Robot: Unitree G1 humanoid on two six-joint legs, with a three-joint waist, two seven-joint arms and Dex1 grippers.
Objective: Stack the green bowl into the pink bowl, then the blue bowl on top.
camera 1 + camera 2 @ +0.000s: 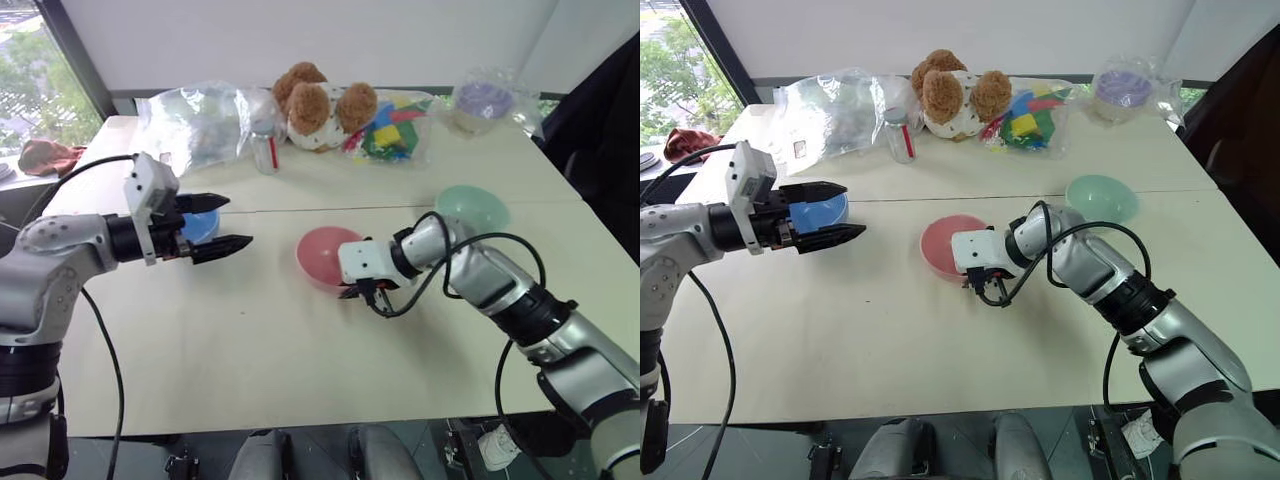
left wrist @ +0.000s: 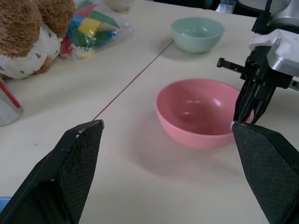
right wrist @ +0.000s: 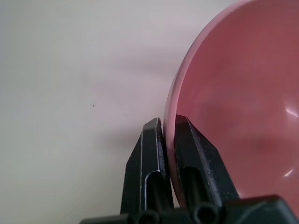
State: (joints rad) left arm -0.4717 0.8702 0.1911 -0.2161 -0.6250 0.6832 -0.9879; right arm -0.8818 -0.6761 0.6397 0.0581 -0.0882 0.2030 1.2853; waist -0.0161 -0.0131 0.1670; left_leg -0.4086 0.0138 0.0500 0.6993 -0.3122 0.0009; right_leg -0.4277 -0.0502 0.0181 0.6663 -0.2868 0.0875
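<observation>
The pink bowl [image 1: 322,250] stands upright near the middle of the table. My right gripper [image 1: 358,291] is shut on its near rim; the right wrist view shows one finger [image 3: 149,154] outside the wall and the other inside. The green bowl [image 1: 472,207] sits empty on the table behind my right arm, to the right of the pink bowl. The blue bowl [image 1: 200,225] rests on the table at the left, partly hidden behind my left gripper [image 1: 238,221]. That gripper hangs open just above it, holding nothing and pointing toward the pink bowl [image 2: 196,109].
Along the table's far side lie a clear plastic bag [image 1: 195,120], a small bottle [image 1: 265,150], a teddy bear [image 1: 318,105], a bag of coloured blocks [image 1: 392,125] and a purple bowl in clear plastic [image 1: 483,100]. A reddish cloth [image 1: 50,155] lies far left.
</observation>
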